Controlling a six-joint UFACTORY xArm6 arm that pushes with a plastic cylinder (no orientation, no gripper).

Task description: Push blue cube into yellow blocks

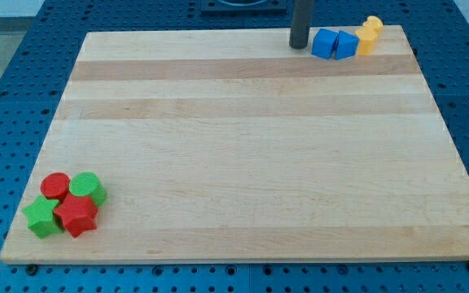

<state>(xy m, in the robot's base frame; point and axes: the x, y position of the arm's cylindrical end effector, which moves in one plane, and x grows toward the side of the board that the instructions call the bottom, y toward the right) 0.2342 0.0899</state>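
Camera view shows my tip (300, 45) resting on the bench (243, 163) at the view's top edge, just to the view's left of the blue cube (325, 43). That placement makes sense to me: the rod stands on the side of the cube away from the yellow blocks (369, 34), so a push toward the view's right would drive the cube straight at them. My end effector is a plain rod with nothing to open or close, so it holds nothing; it can only shove. I cannot tell whether the tip touches the cube or stands a hair off it. A second blue block (346, 44), wedge-like as far as I can make out, sits between the cube and the yellow blocks, touching the cube and seemingly the yellow pile too, so the row looks already packed together near the bench's top right corner. I judge the task to be nearly done or in its last nudge. The risk I see is the edge: the yellow blocks sit close to the corner and a hard push might send them off. Well apart, at the view's bottom left, a red cylinder (54, 185), green cylinder (88, 187), green star (41, 216) and red star (76, 214) cluster together, out of my path.
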